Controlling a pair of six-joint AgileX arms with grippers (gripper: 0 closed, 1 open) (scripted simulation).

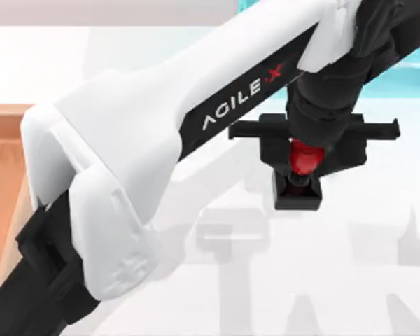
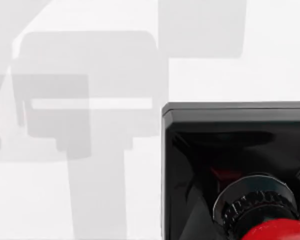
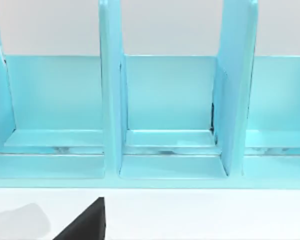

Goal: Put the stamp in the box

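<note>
One stamp (image 1: 299,183), a small black cube under a round glossy red knob, hangs clamped by the knob in the left tool (image 1: 306,155), held above the white counter (image 1: 280,280) toward its right side. One box (image 1: 3,168), with an orange-brown floor and a pale wood wall, lies well to the left of that tool. One translucent light-blue shelf (image 3: 165,110), split by upright dividers into compartments, faces the right arm's wrist.
</note>
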